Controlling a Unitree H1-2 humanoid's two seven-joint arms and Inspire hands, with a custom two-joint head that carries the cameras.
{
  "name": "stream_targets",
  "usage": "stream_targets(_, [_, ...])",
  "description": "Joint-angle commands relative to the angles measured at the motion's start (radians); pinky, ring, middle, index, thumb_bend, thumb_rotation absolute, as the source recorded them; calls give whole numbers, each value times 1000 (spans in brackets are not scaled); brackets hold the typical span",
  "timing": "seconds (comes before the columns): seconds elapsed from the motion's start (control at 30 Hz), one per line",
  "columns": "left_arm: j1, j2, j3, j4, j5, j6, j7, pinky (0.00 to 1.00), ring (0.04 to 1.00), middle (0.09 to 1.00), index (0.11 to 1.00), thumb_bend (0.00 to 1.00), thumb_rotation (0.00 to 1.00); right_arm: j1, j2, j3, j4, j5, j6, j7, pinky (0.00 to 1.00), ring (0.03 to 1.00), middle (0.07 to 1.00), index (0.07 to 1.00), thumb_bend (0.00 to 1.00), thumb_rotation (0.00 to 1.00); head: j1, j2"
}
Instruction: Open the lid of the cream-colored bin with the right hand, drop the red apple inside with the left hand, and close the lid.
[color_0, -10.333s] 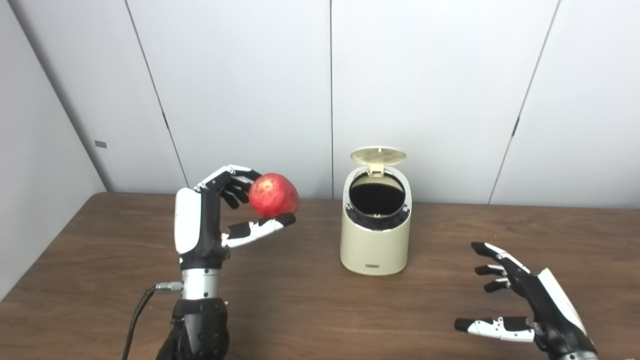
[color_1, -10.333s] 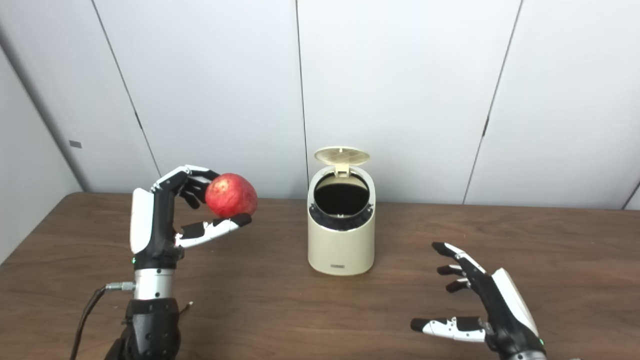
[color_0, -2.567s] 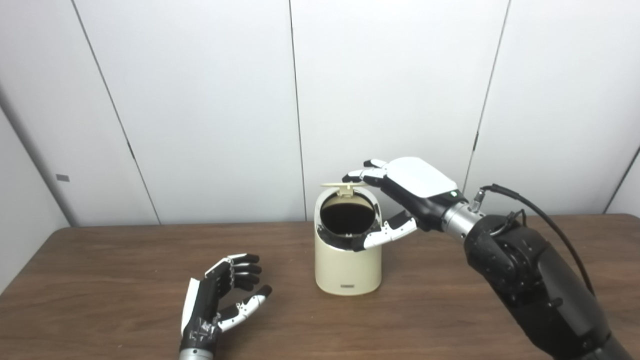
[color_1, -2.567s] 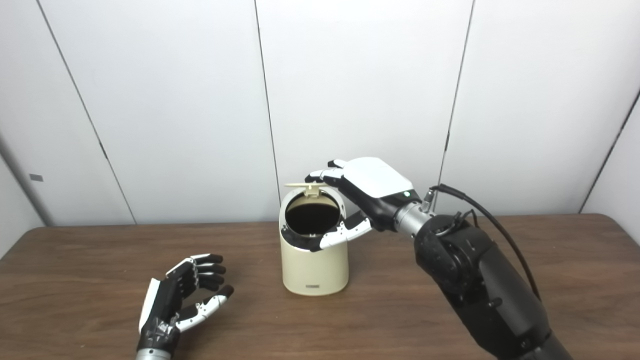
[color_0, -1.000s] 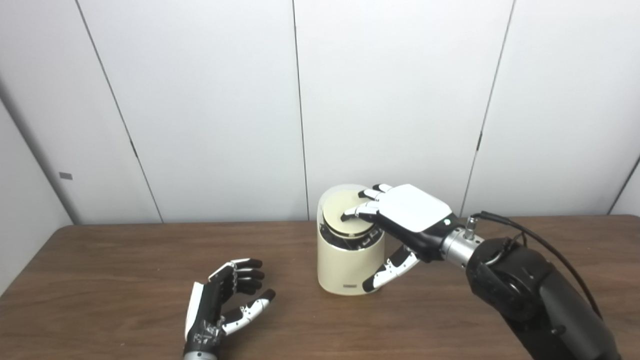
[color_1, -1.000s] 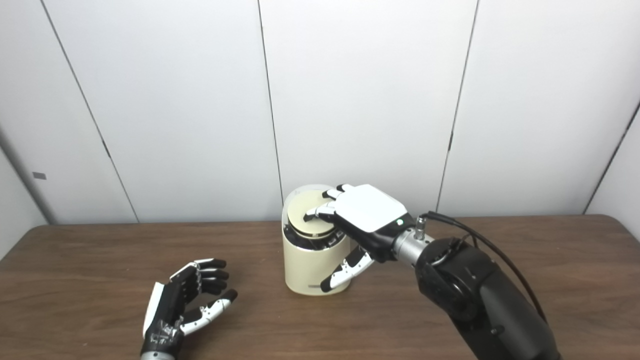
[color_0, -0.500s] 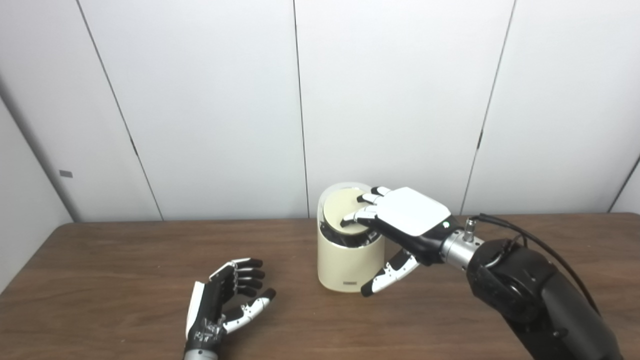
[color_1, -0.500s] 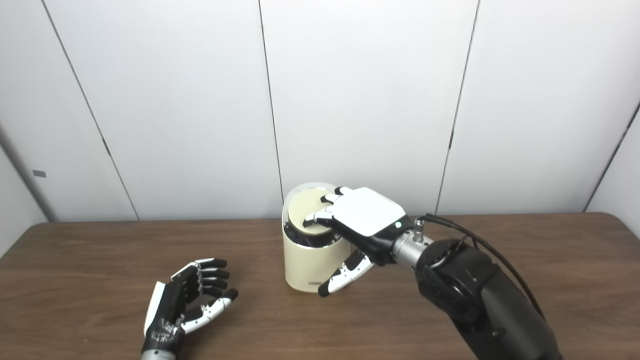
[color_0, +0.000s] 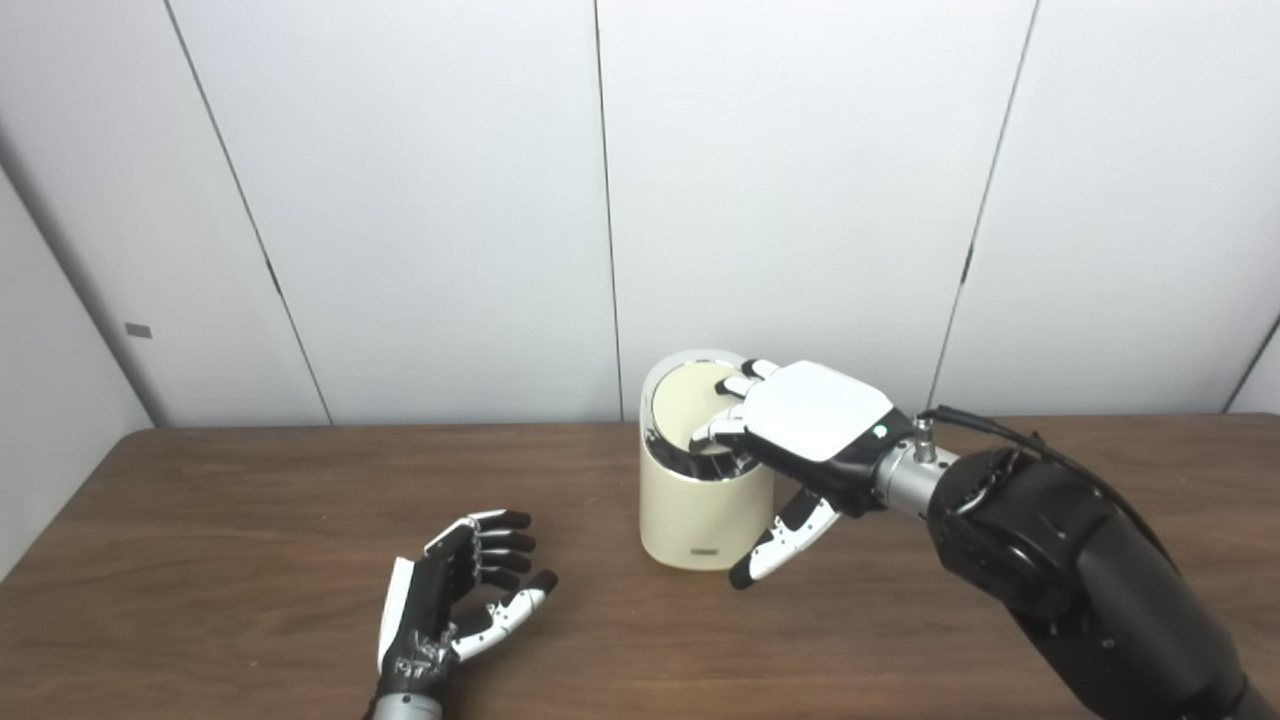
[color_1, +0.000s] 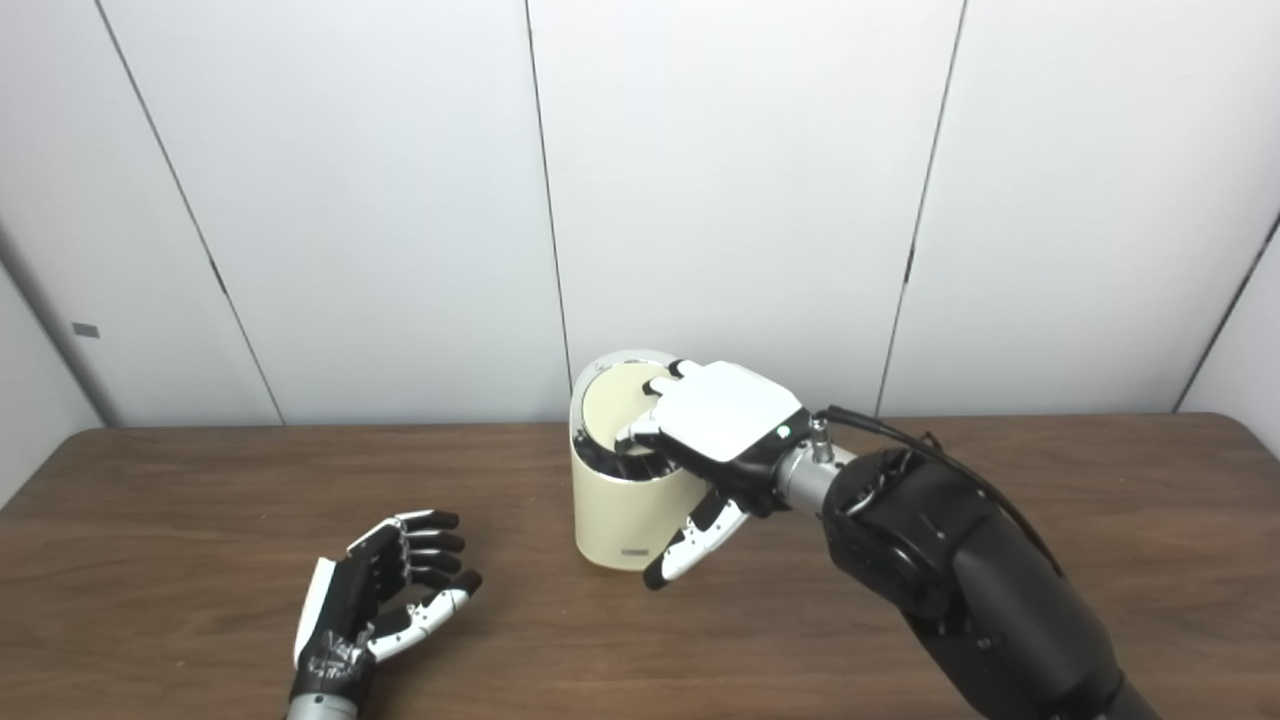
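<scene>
Fingertips (color_0: 712, 432) of the right hand (color_0: 800, 430) press on the round cream lid (color_0: 685, 402) of the cream-colored cylindrical plastic bin (color_0: 700, 500), gripping nothing, thumb beside its wall. Left hand (color_0: 455, 595) hovers empty, fingers loosely curled, above the brown wooden counter (color_0: 200, 560). Whether the red apple is inside cannot be told.

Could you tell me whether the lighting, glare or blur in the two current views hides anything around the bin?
Left eye view: even, soft light, no glare; the bin is sharp, and the right hand covers part of the lid. Right eye view: equally even, with only faint shadow under the left hand on the table; slightly soft overall, nothing lost to blur.
</scene>
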Motion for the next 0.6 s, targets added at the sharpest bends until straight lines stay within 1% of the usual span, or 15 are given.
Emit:
stream_targets(0.0, [17,0,-5,0,-4,-5,0,523,571,611,665,581,0,-4,-17,13,6,-6,-1,66,1000,957,812,808,770,669,1,4])
stream_targets(0.1, [16,0,-4,0,-7,-4,-2,522,576,615,665,584,0,-1,-18,3,3,10,-7,49,988,953,811,813,761,679,1,3])
stream_targets(0.17, [16,0,-5,1,-5,-4,-1,526,576,614,665,588,0,3,-18,-8,1,24,-13,28,964,940,799,806,758,659,1,2])
stream_targets(0.3, [18,1,-7,0,-7,-4,-1,529,578,617,665,588,0,16,-7,-55,-13,82,-8,-22,935,921,790,788,744,613,2,2])
stream_targets(0.37, [17,2,-8,1,-5,-6,0,536,577,615,664,591,0,19,-4,-77,-23,97,-2,-39,940,923,792,796,729,614,1,1])
stream_targets(0.47, [17,2,-8,2,-9,-9,-2,531,572,611,664,592,0,27,4,-119,-33,131,-1,-89,941,914,785,794,712,575,-1,2])
stream_targets(0.53, [18,2,-8,-1,-12,-7,-3,529,568,608,664,591,0,37,8,-149,-38,149,-6,-129,943,909,780,793,710,564,-1,2])
stream_targets(0.57, [19,2,-8,-2,-13,-6,-3,529,566,607,663,592,0,41,8,-161,-38,155,-11,-147,936,905,781,796,702,577,-1,2])
